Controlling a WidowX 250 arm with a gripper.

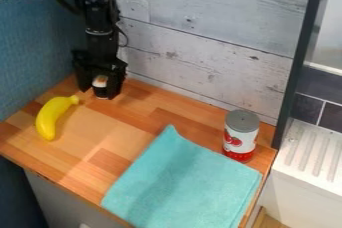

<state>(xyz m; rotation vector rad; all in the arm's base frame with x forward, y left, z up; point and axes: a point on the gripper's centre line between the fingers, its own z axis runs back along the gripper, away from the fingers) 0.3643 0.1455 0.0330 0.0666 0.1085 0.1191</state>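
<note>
Nearest the camera, a turquoise cloth (184, 182) lies flat on the wooden counter (73, 164), to the near right, one corner pointing to the far side. Just beyond its far right edge a can (240, 137) stands upright, grey end up, its white side marked with red; whether it touches the cloth I cannot tell. On the left lies a yellow banana (51, 118), its stem toward the far right and its other end toward the near side, the curve bulging left.

The gripper (100, 89) hangs at the far left of the counter, beyond the banana and a little to its right, in front of the pale board wall (214, 47). Its fingers point down and stand wide apart, with a small white thing (100, 91) between them. That thing is upright, its long axis running up and down, with an orange-brown patch toward the top and the white part below. Its lower end is about level with the fingertips; whether it rests on the wood I cannot tell.

A blue panel (33, 37) borders the left side. On the right, past a dark post (298, 67), are a white ribbed drainer (310, 152) and dark tiles (307, 108).
</note>
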